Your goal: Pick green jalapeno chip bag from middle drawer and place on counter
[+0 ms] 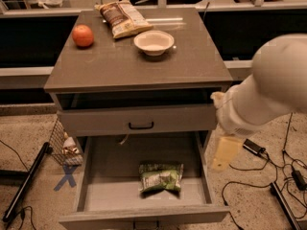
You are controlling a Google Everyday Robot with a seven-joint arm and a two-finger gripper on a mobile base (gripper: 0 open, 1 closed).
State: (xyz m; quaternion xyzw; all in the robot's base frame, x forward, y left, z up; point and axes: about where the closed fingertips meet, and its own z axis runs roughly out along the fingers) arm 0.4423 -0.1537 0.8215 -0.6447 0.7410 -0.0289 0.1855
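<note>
The green jalapeno chip bag (161, 176) lies flat on the floor of the open middle drawer (91, 176), near its front and a little right of centre. The counter (139, 66) is the grey-brown top of the cabinet above it. My gripper (224, 153) hangs from the big white arm (268, 90) at the right. It is just outside the drawer's right wall, above floor level and to the right of the bag, not touching it.
On the counter are an orange fruit (83, 35), a brown-and-tan chip bag (123, 18) and a white bowl (154, 42). The upper drawer front with a black handle (141, 125) overhangs the open drawer. Cables (283, 166) lie on the floor at the right, and a wire basket (64, 145) at the left.
</note>
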